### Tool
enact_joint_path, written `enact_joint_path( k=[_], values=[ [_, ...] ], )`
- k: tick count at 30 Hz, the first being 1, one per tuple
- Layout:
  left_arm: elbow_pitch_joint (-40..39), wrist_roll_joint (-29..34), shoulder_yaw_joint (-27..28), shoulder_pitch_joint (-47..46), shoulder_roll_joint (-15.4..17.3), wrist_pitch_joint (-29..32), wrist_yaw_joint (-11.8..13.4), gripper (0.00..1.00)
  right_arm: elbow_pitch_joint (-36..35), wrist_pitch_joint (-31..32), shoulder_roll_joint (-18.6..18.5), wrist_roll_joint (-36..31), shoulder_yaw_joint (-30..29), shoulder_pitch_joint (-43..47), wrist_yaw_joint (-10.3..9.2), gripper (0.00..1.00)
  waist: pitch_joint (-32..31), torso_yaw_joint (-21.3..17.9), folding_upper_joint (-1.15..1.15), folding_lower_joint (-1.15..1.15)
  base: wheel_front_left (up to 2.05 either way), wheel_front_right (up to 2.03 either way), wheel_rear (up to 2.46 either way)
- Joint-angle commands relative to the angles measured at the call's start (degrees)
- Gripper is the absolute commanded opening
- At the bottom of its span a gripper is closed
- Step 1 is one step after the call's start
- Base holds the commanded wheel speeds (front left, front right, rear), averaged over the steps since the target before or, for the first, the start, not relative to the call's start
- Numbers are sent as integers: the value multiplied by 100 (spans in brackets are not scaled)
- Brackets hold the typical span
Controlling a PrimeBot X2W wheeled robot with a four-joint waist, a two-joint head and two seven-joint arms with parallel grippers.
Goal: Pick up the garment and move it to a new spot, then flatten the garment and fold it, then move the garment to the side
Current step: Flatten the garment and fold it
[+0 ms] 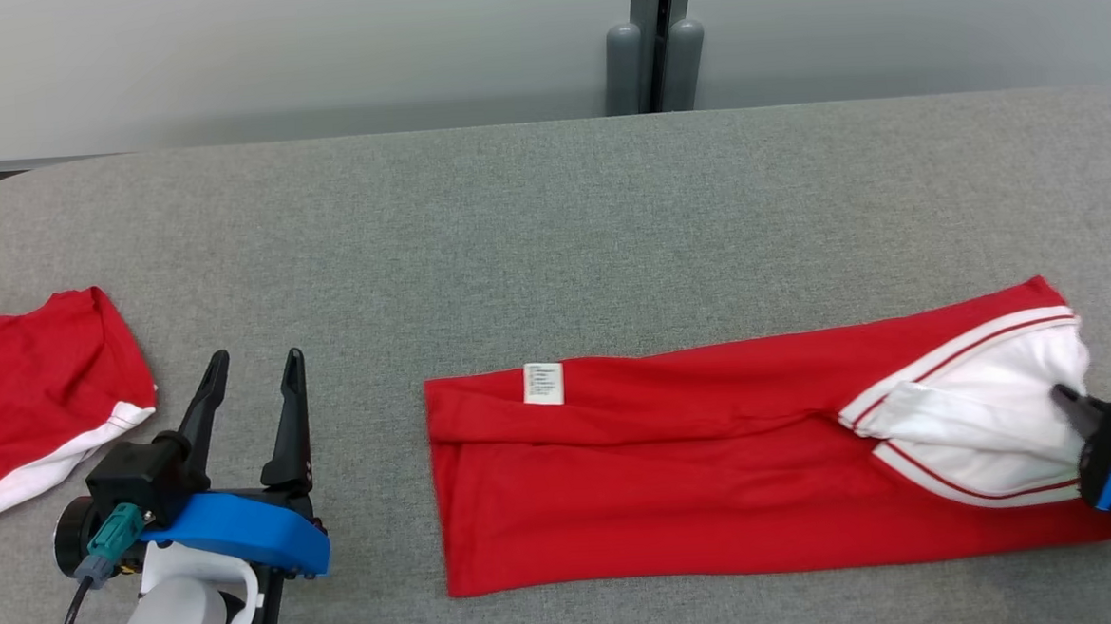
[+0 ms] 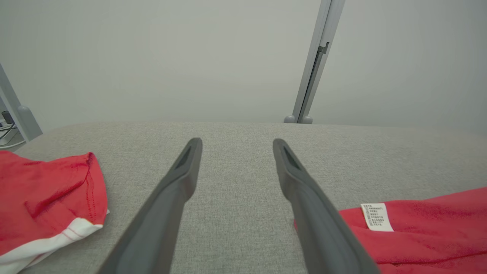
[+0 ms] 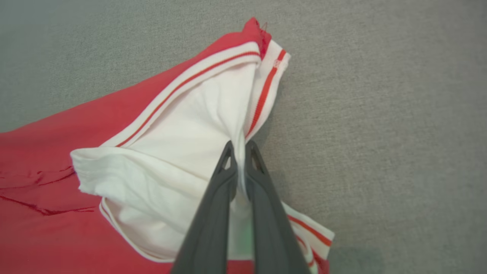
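Left end effector over grey fabric table; pale wall behind

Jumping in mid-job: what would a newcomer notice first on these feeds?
The long red garment lies folded into a strip across the grey table, its white end pinched in the shut right gripper. At far left sits a second red garment, beside the open left gripper.

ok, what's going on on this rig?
The right end effector is shut on the white fabric at the right end of the red garment. The garment lies folded lengthwise in a long strip on the grey table. The left end effector is open and holds nothing. It sits over bare table between that garment and a second red garment at the left edge.
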Motion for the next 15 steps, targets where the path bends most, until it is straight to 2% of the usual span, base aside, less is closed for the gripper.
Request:
enact_joint_path(
  k=[1,5,9,12,15],
  values=[
    [-9,-36,28,71,2,-30,19,100,-99,-6,-98,-82,-146,114,1,0,-30,-22,0,0,0,0,0],
    [-34,-32,-8,133,-17,-29,37,100,-393,70,-378,-378,-769,338,1,0,-122,-33,0,0,0,0,0],
    [-42,-48,-32,229,-13,-30,43,100,-614,136,-342,-531,-1104,452,1,0,-208,-35,0,0,0,0,0],
    [-45,-77,-37,242,-3,-31,47,100,-857,227,-208,-599,-1075,520,1,0,-265,-38,0,0,0,0,0],
    [-23,-93,-52,276,3,-32,32,100,-1177,348,-50,-576,-777,614,1,0,-323,-29,0,0,0,0,0]
  ],
)
